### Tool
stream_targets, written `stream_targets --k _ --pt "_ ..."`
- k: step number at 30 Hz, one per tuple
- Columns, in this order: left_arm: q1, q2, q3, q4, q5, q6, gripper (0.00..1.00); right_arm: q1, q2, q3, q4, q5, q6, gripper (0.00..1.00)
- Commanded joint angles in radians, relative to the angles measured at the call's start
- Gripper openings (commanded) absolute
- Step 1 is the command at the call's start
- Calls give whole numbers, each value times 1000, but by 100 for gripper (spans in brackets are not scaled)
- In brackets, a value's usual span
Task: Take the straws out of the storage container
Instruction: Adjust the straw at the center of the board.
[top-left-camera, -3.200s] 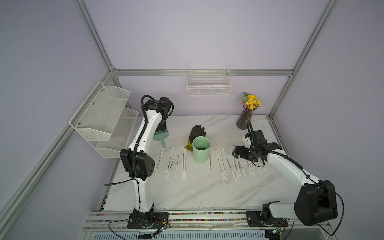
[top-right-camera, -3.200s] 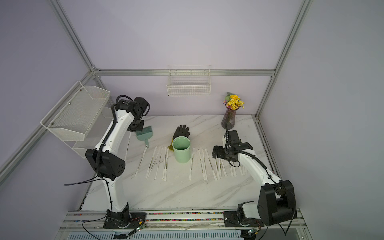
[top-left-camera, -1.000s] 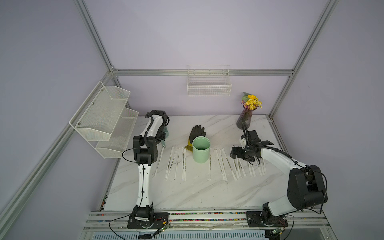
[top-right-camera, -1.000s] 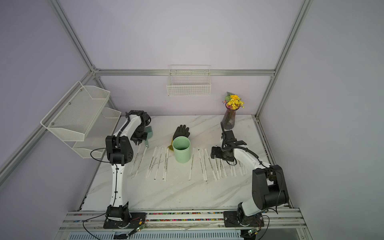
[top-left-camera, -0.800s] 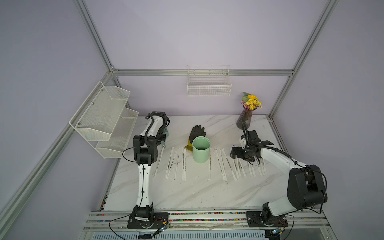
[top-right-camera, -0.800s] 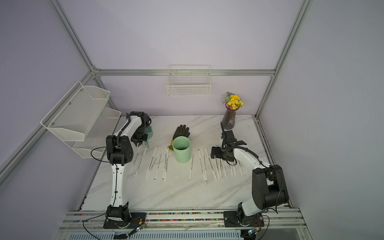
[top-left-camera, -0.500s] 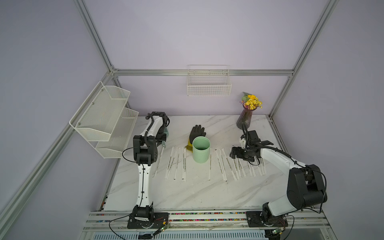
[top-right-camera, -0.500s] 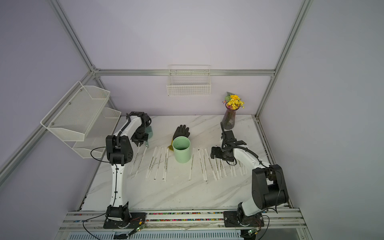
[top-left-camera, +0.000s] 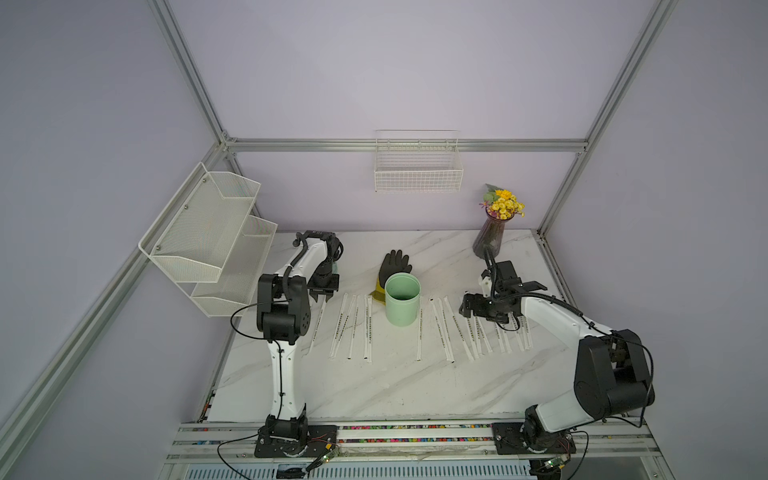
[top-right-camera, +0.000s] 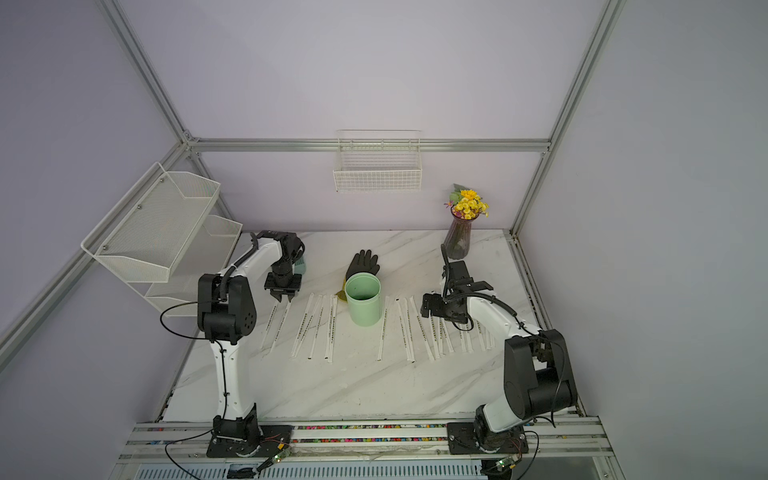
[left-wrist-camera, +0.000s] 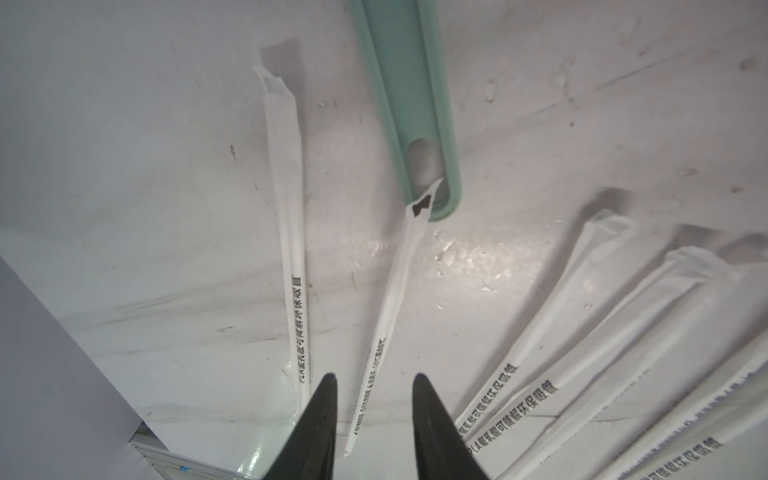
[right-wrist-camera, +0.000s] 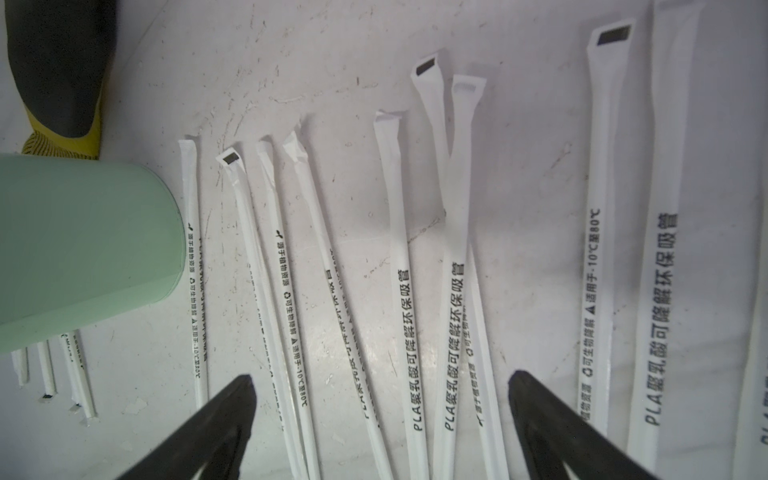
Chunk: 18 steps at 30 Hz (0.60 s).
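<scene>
The storage container (top-left-camera: 401, 305) (top-right-camera: 363, 305) (right-wrist-camera: 83, 241) is a mint-green cup standing upright mid-table; no straw sticks out of its mouth. White wrapped straws (top-left-camera: 353, 326) (top-right-camera: 440, 332) lie flat in rows on both sides of it. My left gripper (top-left-camera: 322, 296) (left-wrist-camera: 374, 378) is low over the leftmost straws, jaws a little apart. One straw (left-wrist-camera: 390, 299) lies on the table between them, untouched on either side. My right gripper (top-left-camera: 466, 306) (right-wrist-camera: 380, 378) hovers wide open over several straws (right-wrist-camera: 415, 291) to the right of the cup, holding nothing.
A mint-green handle (left-wrist-camera: 415, 104) touches the far tip of the straw between my left jaws. A black glove with a yellow cuff (top-left-camera: 395, 266) lies behind the cup. A flower vase (top-left-camera: 494, 237) stands back right. A mesh rack (top-left-camera: 212, 241) and a wire basket (top-left-camera: 417, 170) hang on the walls.
My left arm came down from its raised pose to the table at the left straws, and its jaws have parted over the last second. The right arm has barely moved.
</scene>
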Motion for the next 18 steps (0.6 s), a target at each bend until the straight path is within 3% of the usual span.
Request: stream_targets --k 1,18 --pt "-10 -55 -31 46 30 -22 32 -3 -31 -1 -7 -10 -4 97" --pt "-1 -3 -110 112 25 -21 33 -4 -21 -11 -15 -4 -4 97"
